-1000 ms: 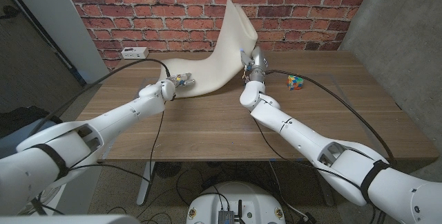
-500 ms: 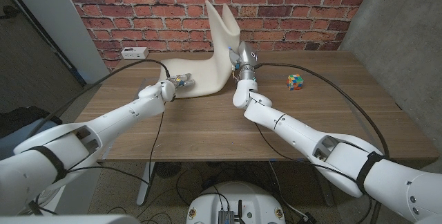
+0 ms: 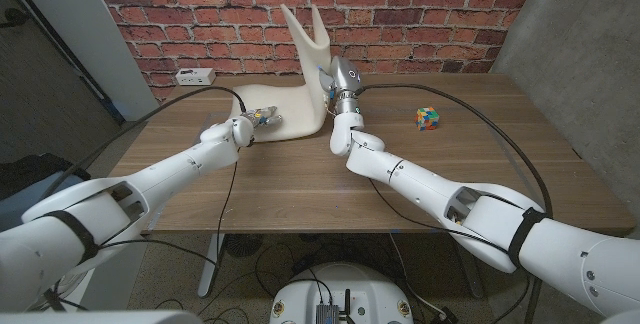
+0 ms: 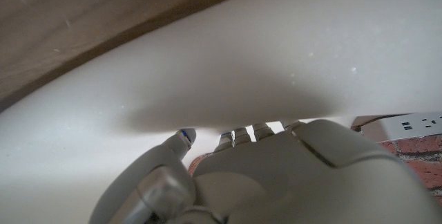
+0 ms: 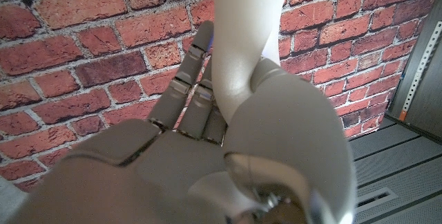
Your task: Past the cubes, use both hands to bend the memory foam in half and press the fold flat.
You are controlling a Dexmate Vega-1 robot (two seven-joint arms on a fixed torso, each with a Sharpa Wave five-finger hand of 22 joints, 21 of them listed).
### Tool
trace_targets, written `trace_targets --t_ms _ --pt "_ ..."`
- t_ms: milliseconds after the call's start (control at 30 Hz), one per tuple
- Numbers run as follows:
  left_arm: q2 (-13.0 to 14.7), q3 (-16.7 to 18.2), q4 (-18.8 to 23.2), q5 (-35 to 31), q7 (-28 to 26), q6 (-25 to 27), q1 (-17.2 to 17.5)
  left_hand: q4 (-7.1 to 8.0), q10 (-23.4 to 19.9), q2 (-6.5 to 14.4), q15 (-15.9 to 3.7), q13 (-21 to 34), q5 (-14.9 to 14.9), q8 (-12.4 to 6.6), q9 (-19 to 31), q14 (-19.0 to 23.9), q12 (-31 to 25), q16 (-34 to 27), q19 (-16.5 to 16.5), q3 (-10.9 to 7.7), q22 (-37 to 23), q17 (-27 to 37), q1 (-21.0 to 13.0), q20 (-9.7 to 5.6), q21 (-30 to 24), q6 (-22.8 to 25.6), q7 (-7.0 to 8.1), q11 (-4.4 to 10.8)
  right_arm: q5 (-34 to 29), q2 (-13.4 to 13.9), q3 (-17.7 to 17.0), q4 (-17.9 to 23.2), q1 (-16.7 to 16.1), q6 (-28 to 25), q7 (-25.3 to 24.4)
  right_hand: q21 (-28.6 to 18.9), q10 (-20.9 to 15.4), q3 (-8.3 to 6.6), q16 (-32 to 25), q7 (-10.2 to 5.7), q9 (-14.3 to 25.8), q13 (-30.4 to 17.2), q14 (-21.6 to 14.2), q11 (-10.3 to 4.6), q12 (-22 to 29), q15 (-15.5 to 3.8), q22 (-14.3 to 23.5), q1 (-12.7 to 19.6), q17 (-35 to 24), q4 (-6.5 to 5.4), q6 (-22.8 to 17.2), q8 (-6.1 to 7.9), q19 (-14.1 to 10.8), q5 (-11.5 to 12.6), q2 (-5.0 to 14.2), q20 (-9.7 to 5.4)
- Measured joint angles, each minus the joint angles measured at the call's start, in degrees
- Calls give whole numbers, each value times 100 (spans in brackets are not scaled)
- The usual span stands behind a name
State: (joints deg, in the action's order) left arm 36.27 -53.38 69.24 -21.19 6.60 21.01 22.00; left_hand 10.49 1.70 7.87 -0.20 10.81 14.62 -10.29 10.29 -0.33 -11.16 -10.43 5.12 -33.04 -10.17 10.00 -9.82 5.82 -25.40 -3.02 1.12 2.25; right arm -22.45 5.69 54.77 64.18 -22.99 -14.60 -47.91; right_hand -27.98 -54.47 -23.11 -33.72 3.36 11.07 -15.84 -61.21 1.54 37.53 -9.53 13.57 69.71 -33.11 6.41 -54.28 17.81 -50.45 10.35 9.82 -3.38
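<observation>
The cream memory foam (image 3: 285, 114) lies on the table at its left end, and its right end stands bent up in front of the brick wall. My right hand (image 3: 338, 86) grips that raised part; in the right wrist view the foam (image 5: 242, 37) runs between thumb and fingers (image 5: 186, 92). My left hand (image 3: 258, 119) holds the flat left end down. In the left wrist view its fingertips (image 4: 235, 135) sink into the foam (image 4: 290, 51). A multicoloured cube (image 3: 428, 118) sits on the table to the right of the right hand.
A white power strip (image 3: 195, 75) lies at the table's (image 3: 300, 194) back left by the brick wall. Black cables trail over the table from both wrists. A grey concrete wall stands at the right.
My right hand has carried the raised foam end leftward toward the left hand, and the foam now stands steeper and more folded. The left hand has stayed in place.
</observation>
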Motion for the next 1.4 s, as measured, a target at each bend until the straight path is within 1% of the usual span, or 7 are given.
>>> trace_targets --t_ms 467,600,700,833,867,1033,1400 --pt "-58 -8 -195 49 0 -141 -64 -14 12 15 8 0 0 -3 0 -7 -11 7 1 -14 -1 1 18 0 15 0 0 9 -147 -226 264 -414 241 283 140 -65 -11 9 0 -20 2 41 -13 -10 -8 -13 1 0 -37 7 -60 -34 40 7 0 -41" --pt "-71 -15 -235 61 -5 -174 -76 -14 0 -8 -11 0 0 -2 0 13 -12 30 1 -14 -1 1 37 0 15 0 0 -3 -168 -299 330 -551 305 373 178 -108 -40 -9 0 -21 2 66 -34 -39 -10 -32 -2 0 -50 26 -102 -40 70 7 0 -28" --pt "-82 -23 -266 64 -14 -186 -84 -14 -2 -8 -11 0 0 -2 -1 13 -12 31 1 -14 -1 1 37 0 15 0 0 -5 -183 -353 375 -645 350 443 214 -108 -62 -14 0 -30 2 94 -44 -60 -50 -42 -27 0 -49 32 -111 -56 103 6 0 -61" --pt "-88 -27 -285 72 -22 -198 -89 -19 -3 -8 -11 -1 0 -2 -1 13 -12 34 1 -56 -1 2 37 0 15 0 0 -6 -187 -419 431 -755 402 499 248 -152 -72 -8 28 -1 -1 120 -63 -69 -90 -60 -27 0 -38 39 -141 -61 103 6 0 -61" --pt "-89 -29 -289 76 -22 -202 -91 -19 -3 -8 -11 -2 0 -2 -1 13 -12 45 1 -56 -1 2 37 0 15 0 0 -6 -189 -441 447 -785 416 526 260 -152 -96 -7 28 -1 -9 122 -64 -45 -92 -59 -27 0 -34 39 -141 -61 104 6 -1 -63" --pt "-89 -31 -301 86 -23 -214 -92 -19 -2 -9 -11 -4 0 -1 -3 13 -9 29 1 -56 -1 1 39 -1 19 0 0 -7 -193 -515 512 -899 474 598 297 -152 -125 -7 35 -51 -17 147 -97 -63 -138 -52 -27 -1 -49 39 -195 -82 133 4 -1 -92" --pt "-72 -31 -281 104 -29 -213 -78 -20 10 -31 -9 -3 0 3 -3 11 -1 25 2 -55 -1 1 60 -1 59 0 0 -13 -182 -702 643 -1243 622 836 419 -236 -175 -17 77 -68 -27 209 -137 -73 -215 -93 -54 -27 -76 65 -217 -106 164 -11 -27 -123"
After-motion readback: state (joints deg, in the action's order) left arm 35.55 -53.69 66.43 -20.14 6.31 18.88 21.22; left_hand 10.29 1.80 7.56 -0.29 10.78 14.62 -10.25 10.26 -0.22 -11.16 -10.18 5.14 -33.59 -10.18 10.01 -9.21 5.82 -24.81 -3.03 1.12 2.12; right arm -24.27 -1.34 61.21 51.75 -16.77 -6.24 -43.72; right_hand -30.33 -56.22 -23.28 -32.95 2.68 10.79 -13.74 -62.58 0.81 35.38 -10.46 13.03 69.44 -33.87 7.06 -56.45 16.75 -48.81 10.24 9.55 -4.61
